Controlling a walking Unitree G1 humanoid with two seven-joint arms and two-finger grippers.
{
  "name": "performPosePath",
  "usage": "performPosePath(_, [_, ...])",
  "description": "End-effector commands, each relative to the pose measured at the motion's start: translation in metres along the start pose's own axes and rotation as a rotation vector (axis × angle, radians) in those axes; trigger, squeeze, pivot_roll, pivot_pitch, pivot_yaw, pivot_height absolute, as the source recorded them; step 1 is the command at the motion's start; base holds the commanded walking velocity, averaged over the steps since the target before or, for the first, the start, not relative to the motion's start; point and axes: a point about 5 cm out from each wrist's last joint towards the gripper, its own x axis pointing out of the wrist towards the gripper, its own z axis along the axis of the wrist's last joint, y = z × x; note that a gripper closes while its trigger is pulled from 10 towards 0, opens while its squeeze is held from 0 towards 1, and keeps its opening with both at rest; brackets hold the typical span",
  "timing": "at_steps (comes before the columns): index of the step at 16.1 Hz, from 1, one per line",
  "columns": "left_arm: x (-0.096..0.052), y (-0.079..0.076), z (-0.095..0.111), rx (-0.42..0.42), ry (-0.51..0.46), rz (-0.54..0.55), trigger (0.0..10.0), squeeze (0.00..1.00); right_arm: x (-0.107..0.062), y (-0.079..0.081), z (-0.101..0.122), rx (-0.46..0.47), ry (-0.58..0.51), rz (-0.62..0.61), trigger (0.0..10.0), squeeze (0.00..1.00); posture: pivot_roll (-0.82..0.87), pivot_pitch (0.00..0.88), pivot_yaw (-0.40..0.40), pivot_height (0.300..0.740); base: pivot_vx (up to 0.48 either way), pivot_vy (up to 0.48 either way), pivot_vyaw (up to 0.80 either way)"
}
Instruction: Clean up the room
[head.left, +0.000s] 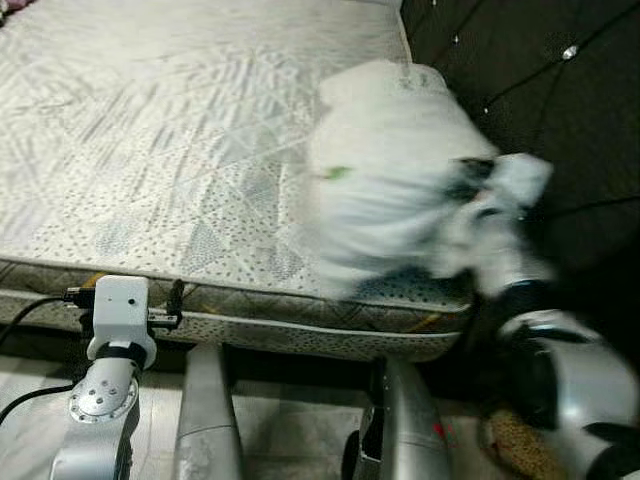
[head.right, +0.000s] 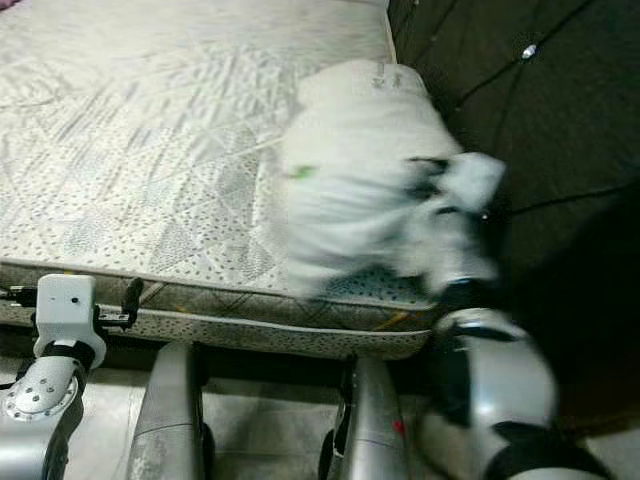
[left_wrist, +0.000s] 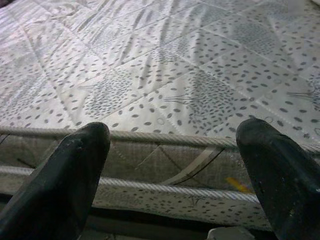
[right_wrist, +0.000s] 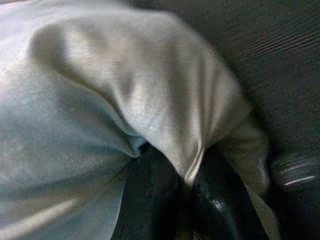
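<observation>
A white pillow (head.left: 385, 175) lies blurred at the near right corner of the bare mattress (head.left: 150, 130), next to the dark tufted headboard (head.left: 560, 110). My right gripper (head.left: 475, 195) is shut on the pillow's right edge; in the right wrist view the pale fabric (right_wrist: 125, 100) bunches between the black fingers (right_wrist: 215, 205). My left gripper (left_wrist: 172, 150) is open and holds nothing, low in front of the mattress's near side edge (left_wrist: 165, 165). The left wrist unit (head.left: 118, 310) sits at the bed's front edge.
The patterned mattress stretches away to the left and far side. Dark headboard padding (head.right: 540, 120) fills the right. Pale floor (head.left: 30, 400) and my silver legs (head.left: 205, 420) lie below the bed edge. Something brown and rough (head.left: 520, 445) sits on the floor by my right arm.
</observation>
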Motion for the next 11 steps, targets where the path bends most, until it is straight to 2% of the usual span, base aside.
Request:
performPosePath(1, [0.001, -0.004, -0.002, -0.007, 0.012, -0.005, 10.0, 0.00, 0.002, -0.013, 0.025, 0.002, -0.111, -0.059, 0.0, 0.00, 0.17, 0.045, -0.089, 0.537, 0.000, 0.000, 0.00])
performPosePath(2, [0.001, -0.004, -0.002, -0.007, 0.012, -0.006, 10.0, 0.00, 0.002, -0.020, 0.026, -0.006, -0.116, -0.079, 0.0, 0.00, 0.17, 0.045, -0.089, 0.537, 0.000, 0.000, 0.00])
performPosePath(3, [0.002, -0.006, -0.002, -0.007, 0.014, -0.014, 10.0, 0.00, -0.001, -0.038, 0.019, -0.030, -0.115, -0.126, 0.0, 0.00, 0.16, 0.044, -0.083, 0.537, 0.000, 0.000, 0.00])
performPosePath(6, [0.004, -0.007, -0.001, -0.002, 0.011, -0.025, 10.0, 0.00, -0.016, -0.058, -0.005, -0.093, -0.097, -0.162, 0.0, 0.00, 0.15, 0.041, -0.078, 0.537, 0.000, 0.000, 0.00])
performPosePath(8, [0.005, -0.006, -0.002, 0.002, 0.014, -0.028, 10.0, 0.00, -0.039, -0.070, -0.024, -0.193, -0.123, -0.174, 0.0, 0.00, 0.14, 0.040, -0.078, 0.537, 0.000, 0.000, 0.00])
performPosePath(11, [0.005, -0.007, -0.003, 0.004, 0.013, -0.034, 10.0, 0.00, -0.084, -0.076, -0.060, -0.242, -0.070, -0.120, 0.0, 0.00, 0.12, 0.041, -0.080, 0.537, 0.000, 0.000, 0.00])
